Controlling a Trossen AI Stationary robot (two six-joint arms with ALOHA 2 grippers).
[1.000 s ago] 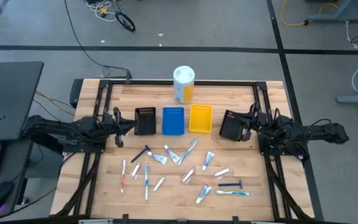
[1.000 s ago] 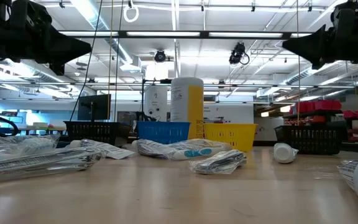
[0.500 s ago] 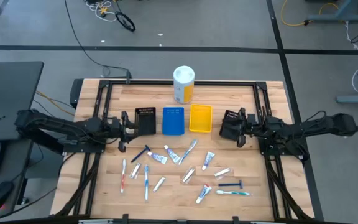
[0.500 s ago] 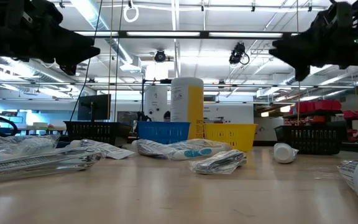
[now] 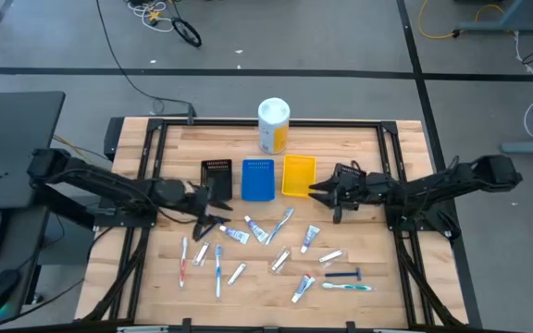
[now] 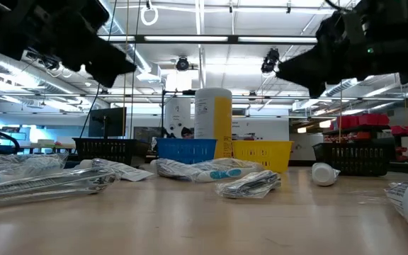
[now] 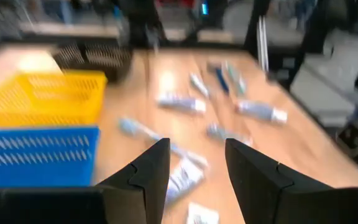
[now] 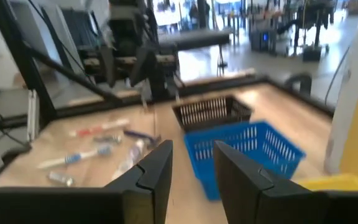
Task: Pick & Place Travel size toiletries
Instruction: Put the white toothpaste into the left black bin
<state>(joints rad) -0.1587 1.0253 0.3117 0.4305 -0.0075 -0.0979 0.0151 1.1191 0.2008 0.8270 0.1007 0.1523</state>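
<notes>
The travel size toiletries lie flat and scattered on the near half of the wooden table: small white tubes, a dark blue razor, a teal toothbrush, a red toothbrush. They also show in the left wrist view. My left gripper is open and empty above the table, just near of the left black bin and left of the tubes. My right gripper is open and empty, above the table beside the yellow bin. In the low view both grippers, left and right, are well above the tabletop.
Four small bins stand in a row mid-table: black, blue, yellow, and a second black one partly under my right arm. A big white-and-yellow canister stands at the far edge. Black frame rails run along both table sides.
My left gripper has gone toward the table's right and near edges, from beside the left black bin toward the toiletries. My right gripper has gone toward the table's left, from over the right black bin to beside the yellow bin. The toiletries have not moved.
</notes>
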